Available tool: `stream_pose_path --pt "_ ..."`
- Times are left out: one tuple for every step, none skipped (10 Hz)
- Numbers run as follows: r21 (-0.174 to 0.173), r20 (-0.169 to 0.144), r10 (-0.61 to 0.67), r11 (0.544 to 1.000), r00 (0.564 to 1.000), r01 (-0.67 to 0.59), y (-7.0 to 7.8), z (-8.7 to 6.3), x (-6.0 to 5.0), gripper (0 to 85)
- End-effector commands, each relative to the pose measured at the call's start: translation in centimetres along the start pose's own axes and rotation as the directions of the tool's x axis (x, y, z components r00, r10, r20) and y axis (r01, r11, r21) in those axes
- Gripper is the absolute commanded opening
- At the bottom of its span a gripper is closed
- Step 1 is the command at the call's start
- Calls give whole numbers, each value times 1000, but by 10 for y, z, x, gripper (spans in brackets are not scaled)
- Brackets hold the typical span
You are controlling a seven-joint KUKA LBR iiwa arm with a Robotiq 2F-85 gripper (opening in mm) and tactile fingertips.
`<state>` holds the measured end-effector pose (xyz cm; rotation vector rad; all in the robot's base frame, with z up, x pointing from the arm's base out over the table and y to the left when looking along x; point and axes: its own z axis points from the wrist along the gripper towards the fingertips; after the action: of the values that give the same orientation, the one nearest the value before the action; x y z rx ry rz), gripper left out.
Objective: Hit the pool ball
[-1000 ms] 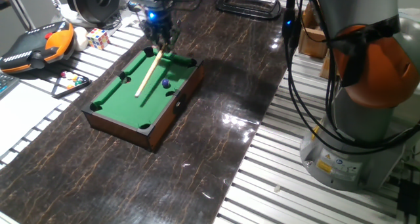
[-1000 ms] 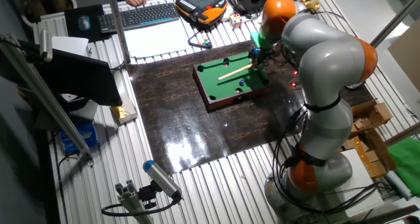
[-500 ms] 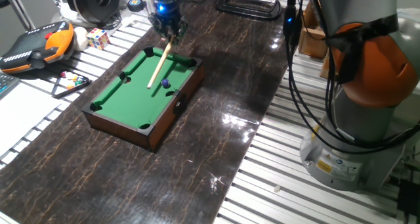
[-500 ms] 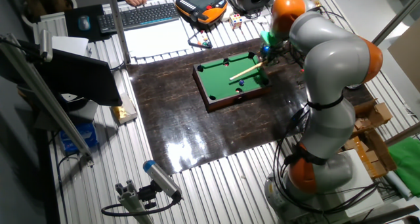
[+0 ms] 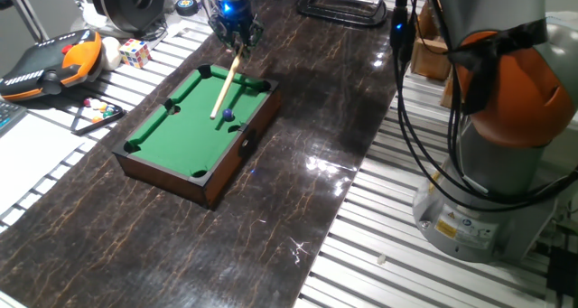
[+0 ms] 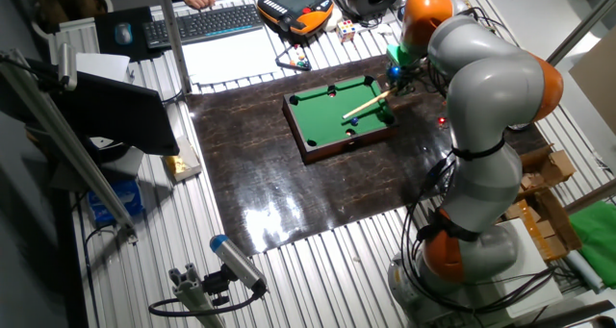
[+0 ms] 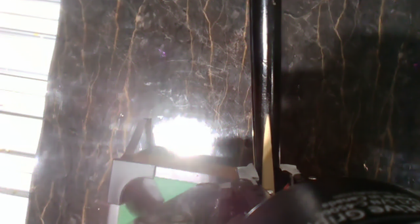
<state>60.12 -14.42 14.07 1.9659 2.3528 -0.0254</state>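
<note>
The miniature pool table point(image 5: 181, 132) with green felt stands on the dark marble top, also visible in the other fixed view as the pool table point(image 6: 322, 102). The pool ball point(image 5: 228, 115), tiny and dark blue, rests near the right rail; it shows again as the pool ball point(image 6: 352, 120). My gripper point(image 5: 237, 44) hangs over the table's far end, shut on a wooden cue stick point(image 5: 225, 84). The cue slopes down onto the felt, its tip just left of the ball. In the hand view the cue stick point(image 7: 264, 92) runs down the frame; the ball is hidden there.
An orange teach pendant point(image 5: 54, 60), a Rubik's cube point(image 5: 135, 52) and a black triangle rack point(image 5: 95, 114) with small balls lie left of the pool table. A black clamp point(image 5: 339, 5) sits at the far end. The arm's base point(image 5: 488, 182) and cables stand at the right.
My gripper has drawn back toward the far end of the marble top, pulling the cue with it. The cue tip now lies beside the blue ball, which has stayed put.
</note>
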Motion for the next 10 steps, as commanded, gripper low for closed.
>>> stream_pose_path --pt "2 -3 1 1000 1000 -1 -1 0 -2 177" --pt "0 -14 -1 1000 1000 1 -2 1 -3 177" --pt "0 -15 1 1000 1000 -1 -1 1 -1 177" --pt "2 -10 5 1000 1000 -5 0 1 0 177" --pt "4 -7 5 1000 1000 -5 -1 0 0 177" --pt "7 -6 -4 1000 1000 4 -1 0 1 173" --pt "8 -12 -2 1000 1000 2 0 -1 3 173" --pt "11 -10 -5 1000 1000 6 0 -1 3 170" --pt "26 -21 -14 1000 1000 15 0 -1 3 163" --pt "46 -31 -26 999 999 28 0 -1 3 157"
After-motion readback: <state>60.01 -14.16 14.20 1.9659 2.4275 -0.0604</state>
